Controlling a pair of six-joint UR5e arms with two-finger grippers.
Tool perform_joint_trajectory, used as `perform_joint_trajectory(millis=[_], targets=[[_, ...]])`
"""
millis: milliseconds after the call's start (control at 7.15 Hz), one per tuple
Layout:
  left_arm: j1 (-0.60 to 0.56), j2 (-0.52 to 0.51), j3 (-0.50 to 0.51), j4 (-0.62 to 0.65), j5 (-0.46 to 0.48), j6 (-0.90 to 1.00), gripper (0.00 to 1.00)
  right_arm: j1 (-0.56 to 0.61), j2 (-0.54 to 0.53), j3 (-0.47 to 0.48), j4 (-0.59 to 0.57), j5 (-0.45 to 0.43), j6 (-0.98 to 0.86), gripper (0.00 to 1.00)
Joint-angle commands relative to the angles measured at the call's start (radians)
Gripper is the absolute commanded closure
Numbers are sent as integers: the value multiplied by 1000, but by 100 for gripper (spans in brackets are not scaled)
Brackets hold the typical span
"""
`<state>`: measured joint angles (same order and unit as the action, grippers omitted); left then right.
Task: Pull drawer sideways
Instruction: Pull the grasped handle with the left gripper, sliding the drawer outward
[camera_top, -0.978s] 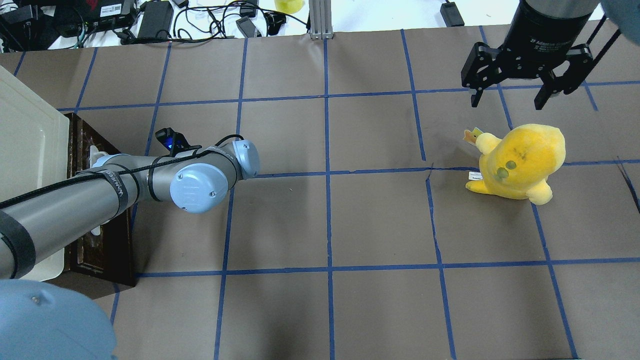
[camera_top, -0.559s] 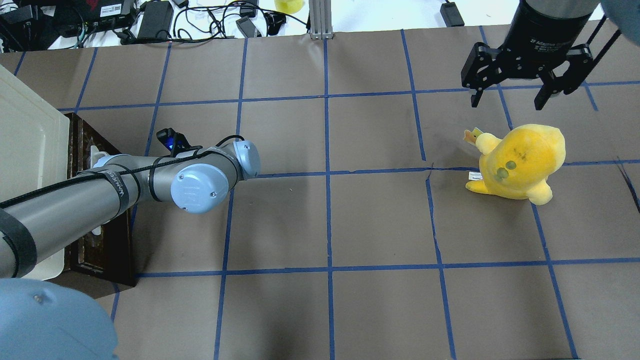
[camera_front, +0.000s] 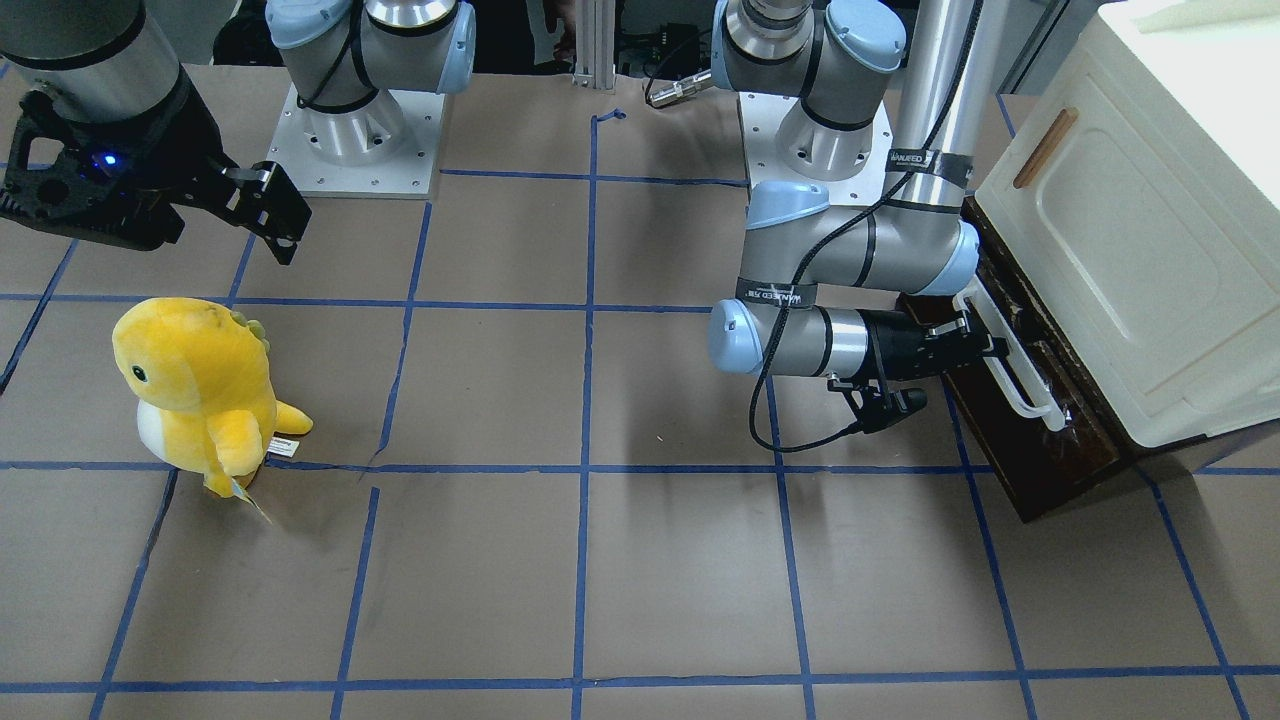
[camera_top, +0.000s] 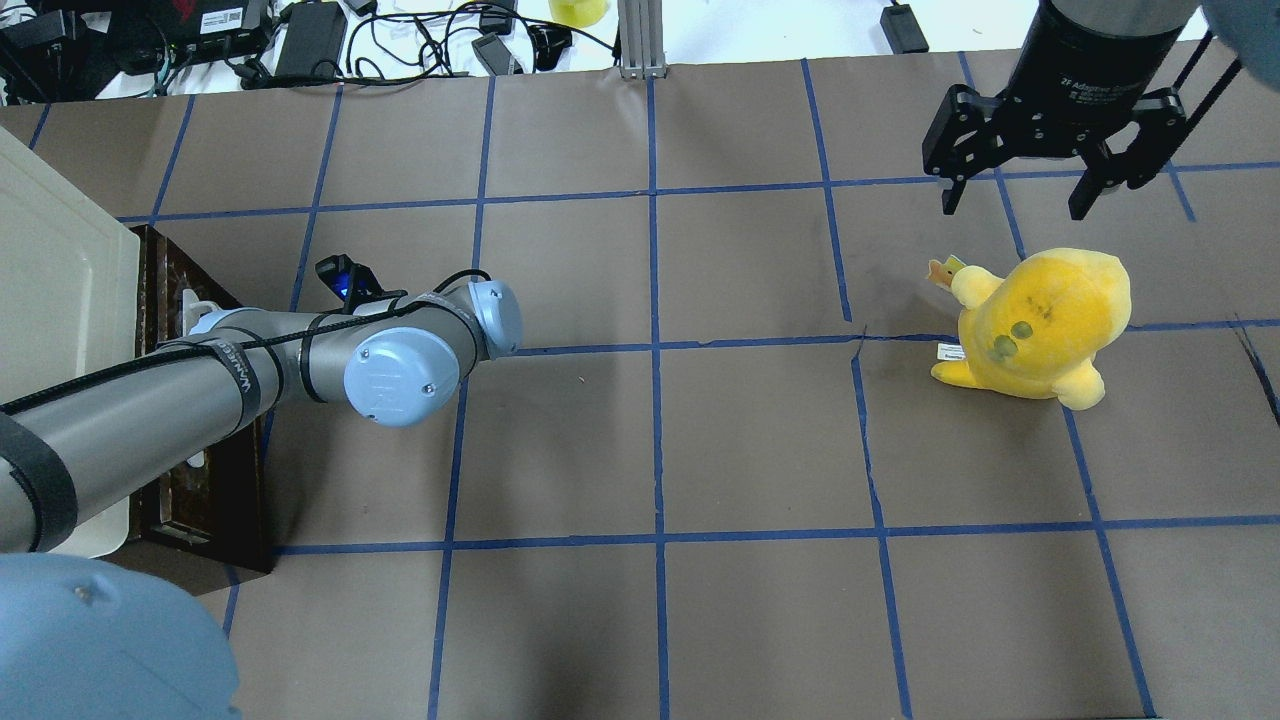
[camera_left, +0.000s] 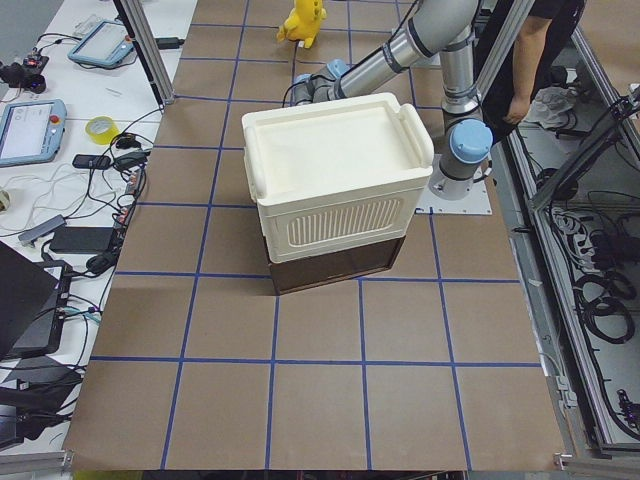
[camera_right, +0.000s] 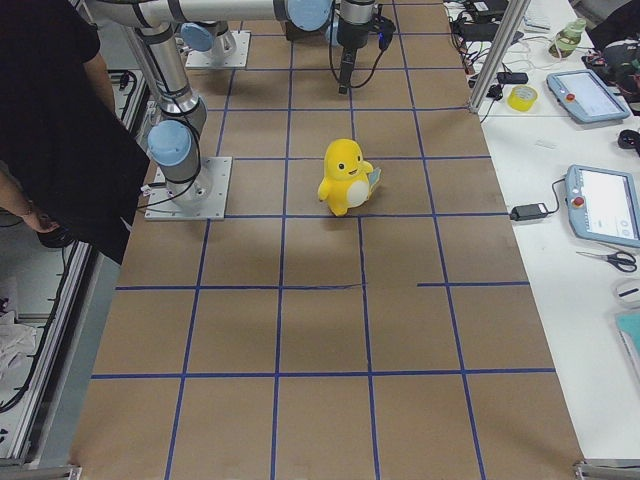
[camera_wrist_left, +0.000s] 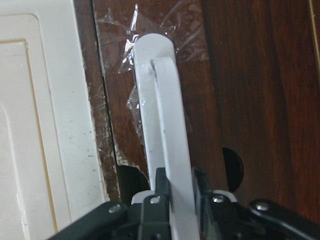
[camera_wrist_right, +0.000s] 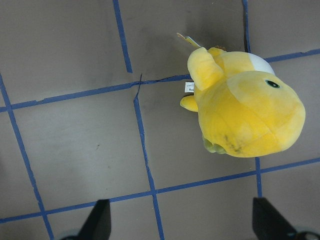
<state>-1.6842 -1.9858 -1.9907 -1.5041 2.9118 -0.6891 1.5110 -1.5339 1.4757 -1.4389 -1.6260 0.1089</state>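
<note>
Presently I see my left gripper (camera_wrist_left: 177, 187) clamped on the white handle (camera_wrist_left: 167, 125) of the drawer (camera_front: 1050, 470), whose dark front lies directly ahead of it; my right gripper (camera_top: 1014, 207) hangs agape over the plush toy (camera_top: 1040, 320).

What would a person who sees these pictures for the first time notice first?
Probably the bright yellow plush toy, standing on the table's right side near the open right gripper. On the left side, the left gripper is closed on the white bar handle of the dark brown drawer, under a cream-white cabinet.
</note>
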Motion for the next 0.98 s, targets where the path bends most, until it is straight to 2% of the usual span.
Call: perform_joint_trajectory(millis=[0,559,839], targets=[[-18,-1,16,-1,-5,0,100,0,0,0,0,0,0,0],[-43,-18,21,1,-8,-1,100,0,0,0,0,0,0,0],[-72,-19,61,-10,-46,0,100,0,0,0,0,0,0,0]])
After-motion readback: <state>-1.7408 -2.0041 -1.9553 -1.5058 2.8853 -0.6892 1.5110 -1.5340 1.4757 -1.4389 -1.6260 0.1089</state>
